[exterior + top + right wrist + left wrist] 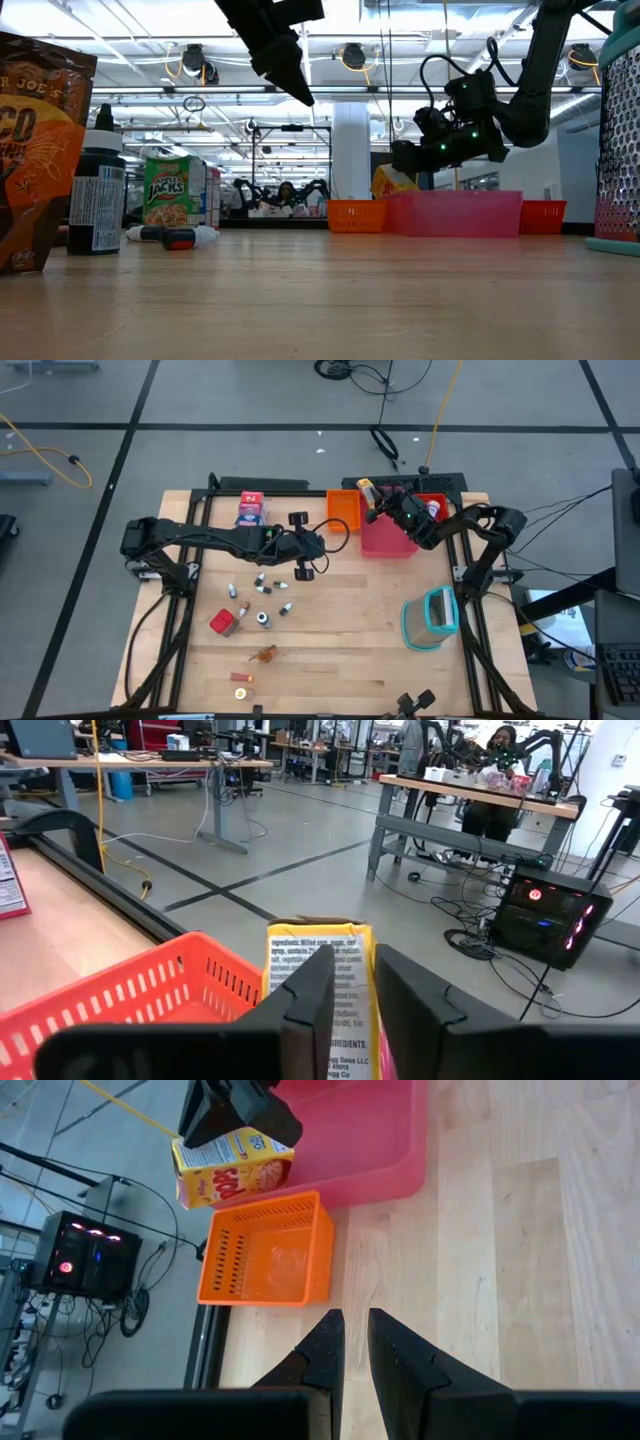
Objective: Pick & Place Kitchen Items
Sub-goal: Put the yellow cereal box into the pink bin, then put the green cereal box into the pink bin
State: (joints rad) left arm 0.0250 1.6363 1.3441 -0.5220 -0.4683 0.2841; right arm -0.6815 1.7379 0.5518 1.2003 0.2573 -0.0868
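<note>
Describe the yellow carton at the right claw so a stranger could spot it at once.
Start at the pink tray along the table's far edge, with the orange basket on its left. Above the gap between them, the right claw has a small yellow carton between its fingers. It is the only carton off the table.

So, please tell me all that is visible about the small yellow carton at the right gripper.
The yellow carton is a small printed cardboard box with red lettering and a cereal picture; one side carries fine black text. It hangs tilted between the fingers of the right gripper, above the far edge of the pink tray, beside the orange basket. Nothing else touches it.
</note>
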